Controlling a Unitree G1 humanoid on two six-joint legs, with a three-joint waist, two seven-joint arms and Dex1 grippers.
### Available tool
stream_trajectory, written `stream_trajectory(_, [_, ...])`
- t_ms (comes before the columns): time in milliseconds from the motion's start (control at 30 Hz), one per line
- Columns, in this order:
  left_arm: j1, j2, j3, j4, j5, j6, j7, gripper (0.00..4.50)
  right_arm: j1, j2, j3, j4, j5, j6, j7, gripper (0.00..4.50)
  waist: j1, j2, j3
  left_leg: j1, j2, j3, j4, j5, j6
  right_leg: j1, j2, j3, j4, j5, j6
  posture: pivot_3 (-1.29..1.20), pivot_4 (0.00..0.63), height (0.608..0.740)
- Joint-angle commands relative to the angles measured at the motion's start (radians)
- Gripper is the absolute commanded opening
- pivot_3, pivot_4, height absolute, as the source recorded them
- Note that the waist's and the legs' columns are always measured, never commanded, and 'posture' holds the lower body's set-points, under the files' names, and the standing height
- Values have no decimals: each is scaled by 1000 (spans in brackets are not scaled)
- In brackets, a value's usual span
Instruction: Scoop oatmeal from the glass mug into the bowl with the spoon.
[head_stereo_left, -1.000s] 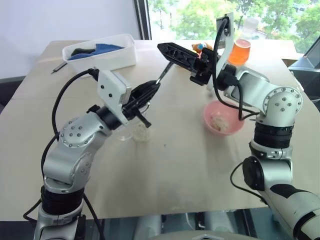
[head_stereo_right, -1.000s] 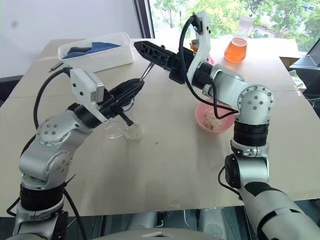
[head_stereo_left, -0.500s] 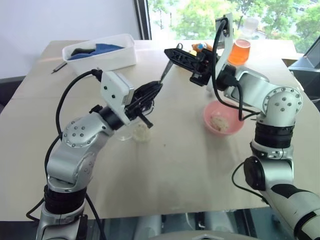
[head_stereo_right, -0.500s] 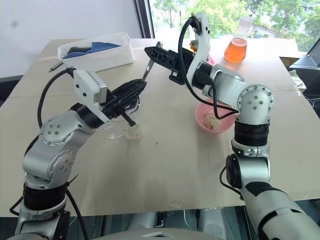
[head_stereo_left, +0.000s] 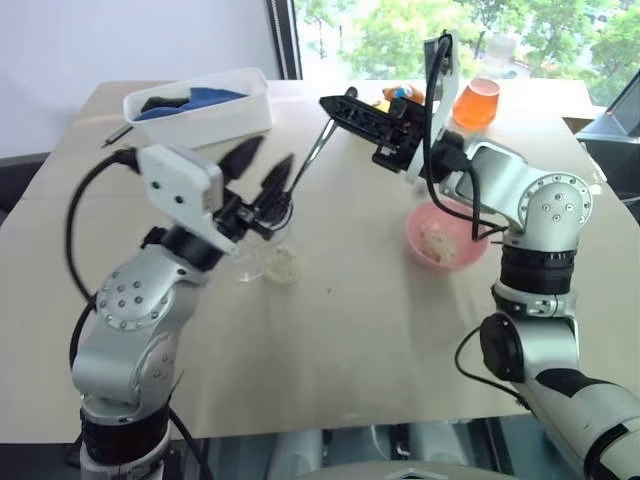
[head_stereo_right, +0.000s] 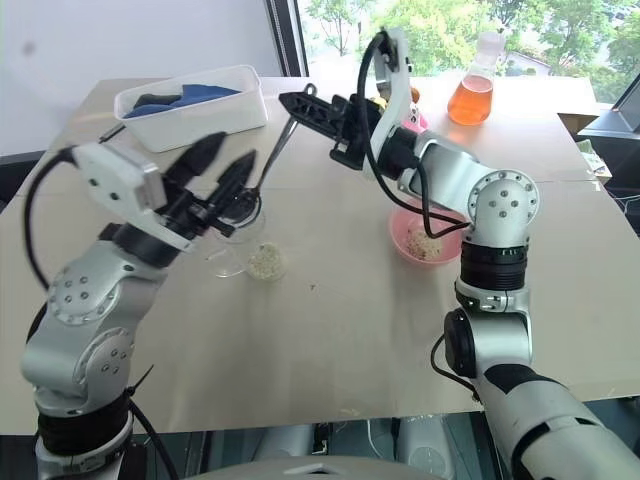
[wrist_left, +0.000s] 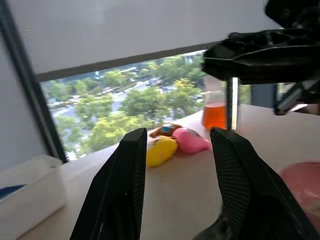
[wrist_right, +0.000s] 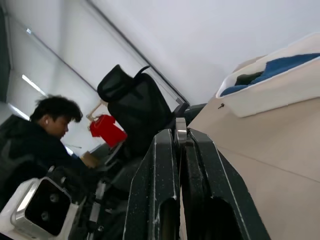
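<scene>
The right gripper pinches the spoon by its handle tip, its bowl hanging over the glass mug, while the left gripper hovers above the mug with its 2 fingers spread. Some oatmeal lies in the mug — more sits in the bowl. With so little handle clamped, the spoon could swivel and tip the unsteadied mug — or shed flakes.

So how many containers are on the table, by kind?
Tub: 1
Mug: 1
Bowl: 1
Flask: 1
Total: 4
</scene>
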Motion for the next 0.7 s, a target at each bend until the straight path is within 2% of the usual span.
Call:
stream_trajectory(33, [78,-12,7,-49,100,-50,50,2052,-73,-13,-59,26,46,-42,-13,0,0,0,0,0,0,0,0,0,0,0,0,0,0,0,0,0,150,740])
stream_trajectory(300, [352,-76,2,-8,225,-209,44,2052,-157,-86,-128,150,17,-87,6,0,2,0,0,-4,0,0,-1,0,0,-4,0,0,0,0,0,0,150,740])
stream_trajectory(700, [437,-129,-14,34,268,-330,24,2052,-184,-118,-148,166,21,-67,1,0,2,0,0,-9,1,2,0,0,0,-9,0,1,2,0,0,0,150,740])
